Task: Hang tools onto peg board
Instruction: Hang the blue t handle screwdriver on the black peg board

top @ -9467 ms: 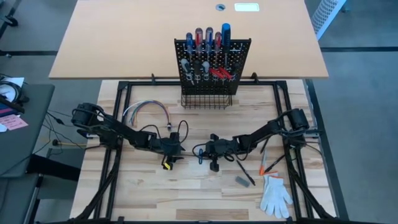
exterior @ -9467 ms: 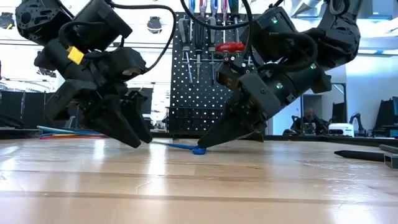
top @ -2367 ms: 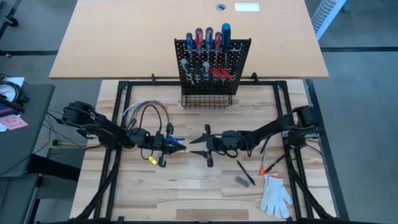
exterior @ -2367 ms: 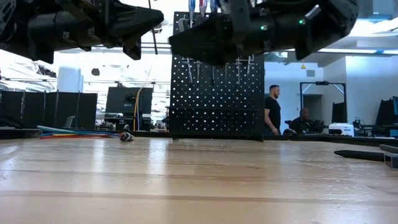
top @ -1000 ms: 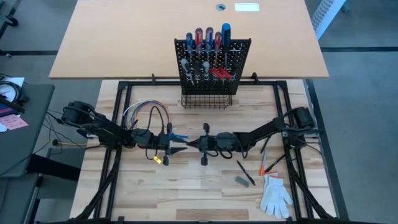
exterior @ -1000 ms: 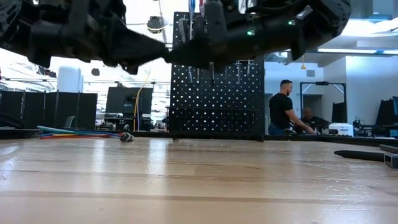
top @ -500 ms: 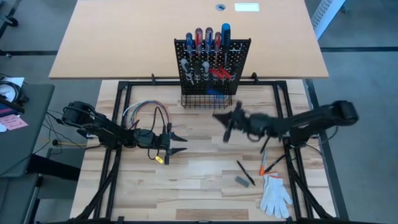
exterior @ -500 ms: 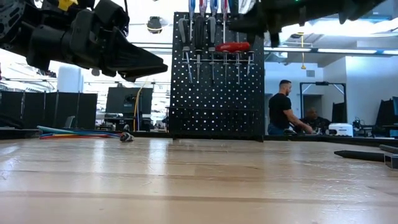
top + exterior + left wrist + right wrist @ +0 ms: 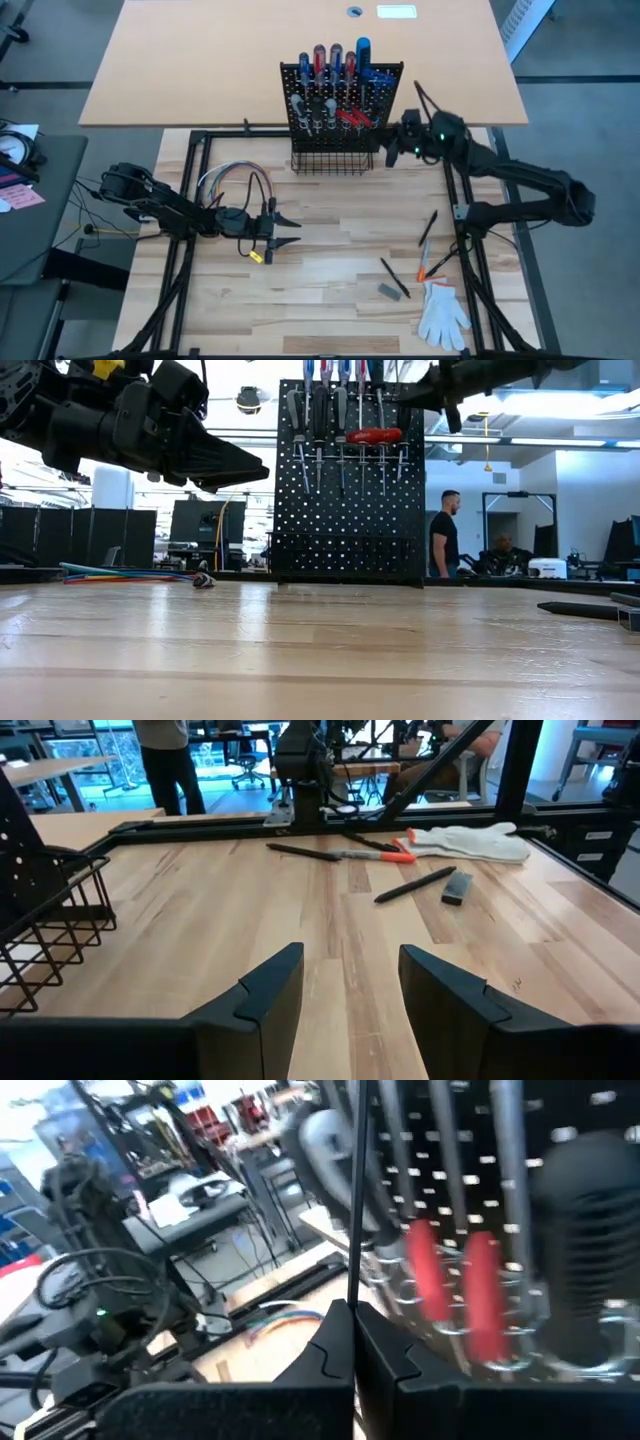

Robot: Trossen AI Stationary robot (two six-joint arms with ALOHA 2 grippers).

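Loose tools [image 9: 428, 228]: lay on the table's right side, near the white glove [image 9: 442, 312], not yet hung.
Left gripper [image 9: 285, 230]: hovered mid-table, fingers apart, empty.
Right gripper [image 9: 393, 152]: up beside the peg board [image 9: 341, 110], fingers pinched shut on a thin dark shaft [image 9: 357, 1190].
Risk: you could've missed a ring, or knocked the hung red handles [image 9: 440, 1280], which were crowded close.
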